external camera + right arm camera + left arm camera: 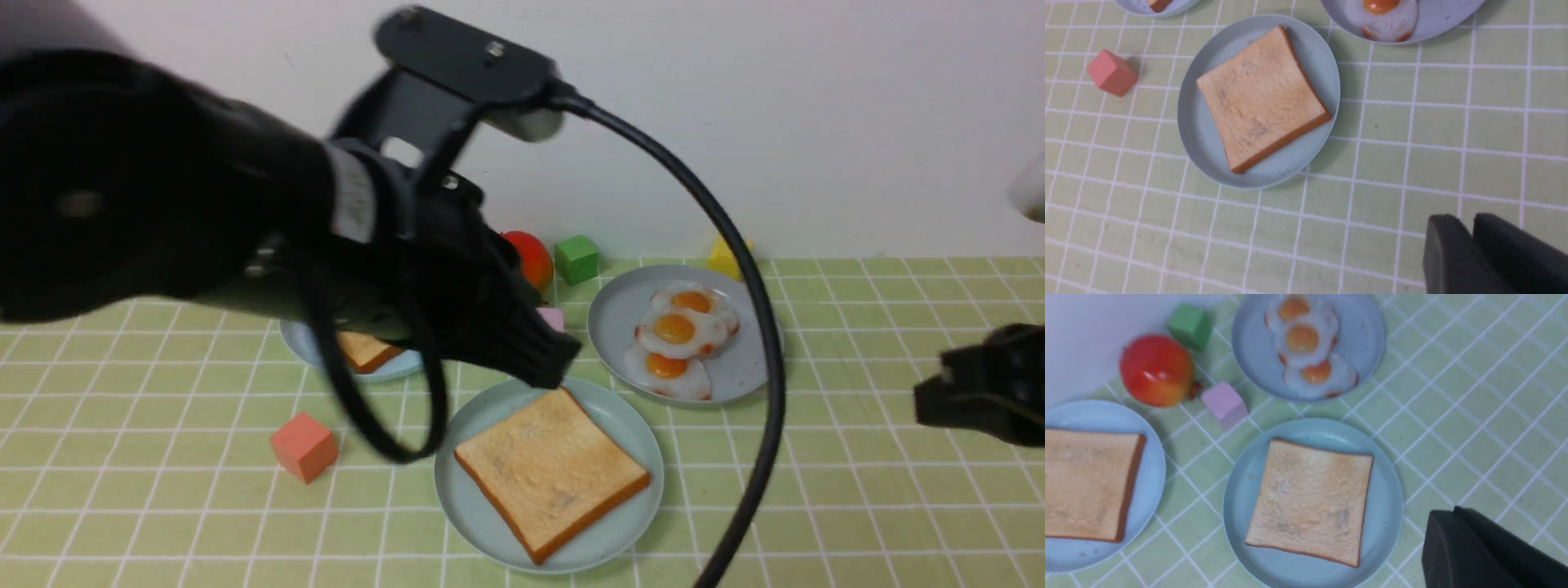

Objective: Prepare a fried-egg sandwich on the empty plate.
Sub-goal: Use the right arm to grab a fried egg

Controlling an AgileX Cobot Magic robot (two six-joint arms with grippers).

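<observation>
A: Listed: toast (552, 472) on teal plate (465, 510); eggs (678, 331) on grey plate (612, 318), just beside. Handling?
B: Eggs judged light, slippery; best taken at the white's edge. Left gripper (559, 367) closed, empty; right gripper (1470, 253) slightly open, empty.

My left arm (163, 188) is bulky matte black with a pale band (353, 196) at the wrist. Its flat black bracket (469, 53) shows 2 screws, and a thick black cable (774, 367) trails off it.

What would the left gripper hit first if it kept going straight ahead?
Most likely the toast slice on the pale teal plate; the left gripper slants down over its far corner, though depth is unclear.
</observation>
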